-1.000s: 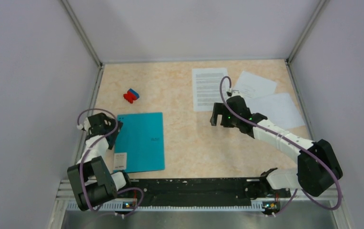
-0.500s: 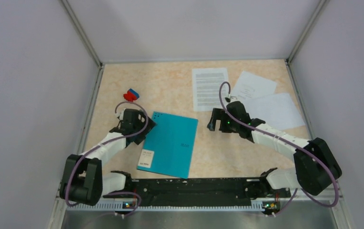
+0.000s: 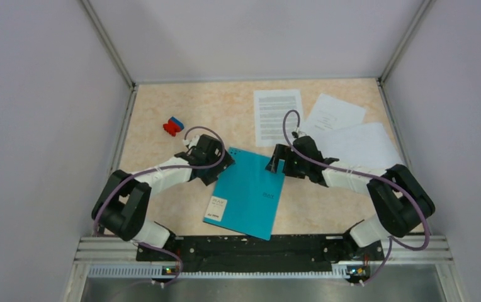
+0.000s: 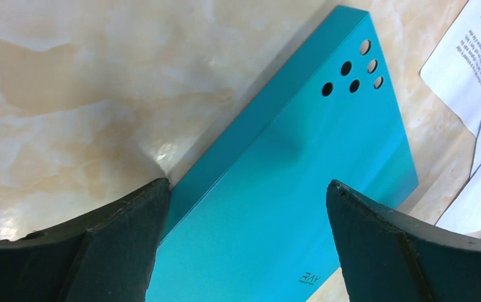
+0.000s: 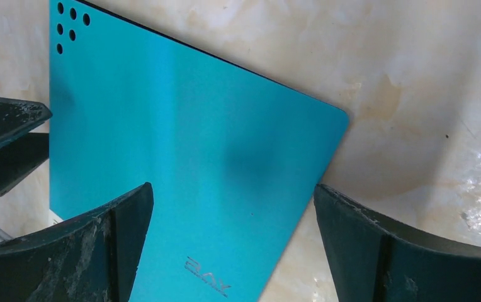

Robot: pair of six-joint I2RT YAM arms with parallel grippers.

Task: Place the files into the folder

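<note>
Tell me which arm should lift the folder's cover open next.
Right, probably. The right gripper hangs open over the free corner of the folder, while the left gripper sits open at the thick spine edge, better for pinning it down.

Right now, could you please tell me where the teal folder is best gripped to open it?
Probably its free long edge, coming in low from the right: the teal folder lies flat and closed, with its spine along its left edge.
</note>
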